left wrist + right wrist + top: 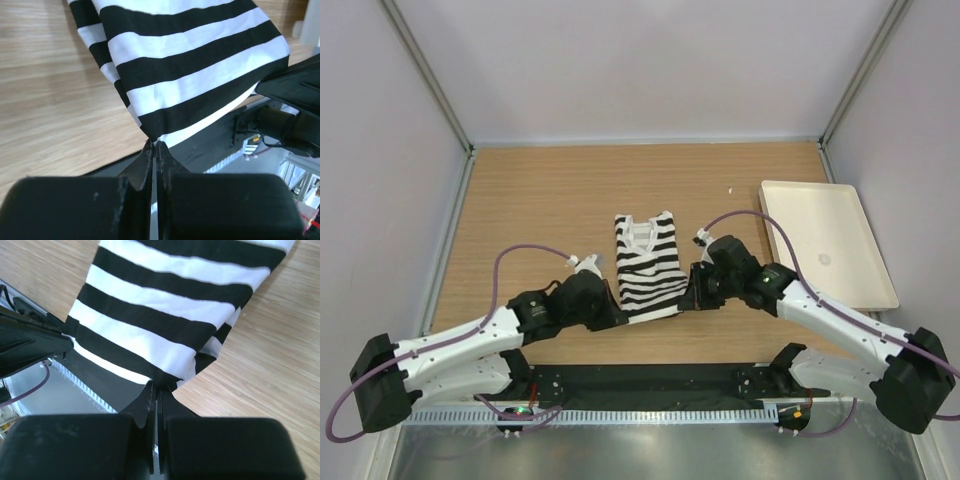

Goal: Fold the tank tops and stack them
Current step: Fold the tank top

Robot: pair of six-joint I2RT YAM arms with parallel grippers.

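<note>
- Gripped the striped tank top (pixel 647 262) at its near hem: left gripper (pixel 154 146) clenched on the left corner, right gripper (pixel 158 386) clenched on the right corner.
- Seemed set for a fold away from the arms; called for both corners raised together, kept level and taut, carried toward the neckline, then laid down square.
- Lay mid-way across the wooden table (pixel 520 200), left of the white tray (pixel 825 240) and apart from it.
- Pointed neck far, hem near; ran long from near to far, apparently narrowed by a lengthwise fold, though hard to confirm.

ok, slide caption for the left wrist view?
Left pincer shut on a hem corner of the black-and-white striped cloth tank top, wooden table behind.
</note>
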